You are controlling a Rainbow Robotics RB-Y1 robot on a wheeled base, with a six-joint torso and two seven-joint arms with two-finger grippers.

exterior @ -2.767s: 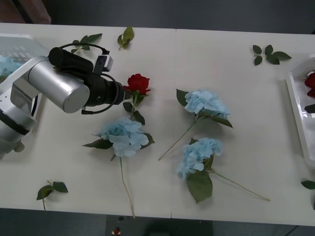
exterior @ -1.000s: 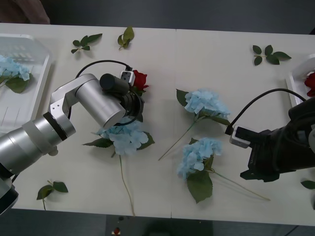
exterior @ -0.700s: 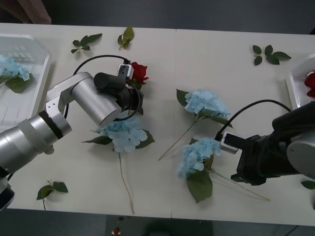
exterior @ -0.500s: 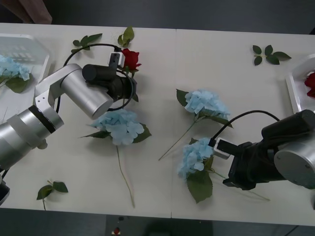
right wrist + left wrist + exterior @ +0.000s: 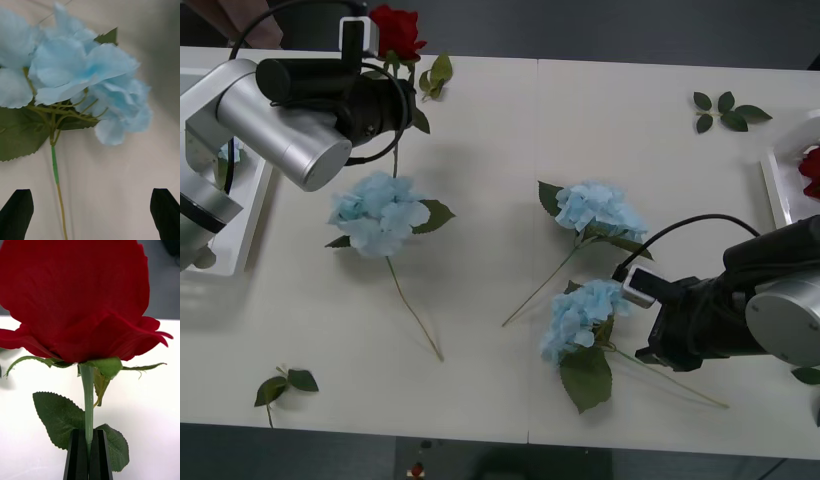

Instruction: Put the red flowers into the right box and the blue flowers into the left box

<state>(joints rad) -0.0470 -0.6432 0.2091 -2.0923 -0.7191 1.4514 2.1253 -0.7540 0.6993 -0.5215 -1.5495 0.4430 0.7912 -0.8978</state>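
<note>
The left gripper [image 5: 88, 455], raised above the table's [image 5: 480, 150] far left corner, pinches the stem of a red rose [image 5: 397, 30] between its two black fingers [image 5: 77, 457], which are pressed together on it; the bloom stands upright just above the fingers, with two dark leaves at either side of the stem. Below and in front of that gripper a blue hydrangea [image 5: 378, 213], caught on the rose's stem, is being dragged along over the white tabletop, its stem trailing toward the near edge. The left box [image 5: 242, 215] shows as a white rim behind the left arm. The right gripper [image 5: 90, 213] hangs low over the table's near right part with its black fingers [image 5: 17, 213] spread wide, the thin stem of a second blue hydrangea [image 5: 580, 318] running between them and its fluffy head just ahead of the fingertips. A third blue hydrangea [image 5: 598, 210] lies beyond that one, farther from the gripper. Off to the right gripper's far side, the right box [image 5: 776, 195] sits at the table's edge with a red flower [image 5: 810, 170] in it.
</note>
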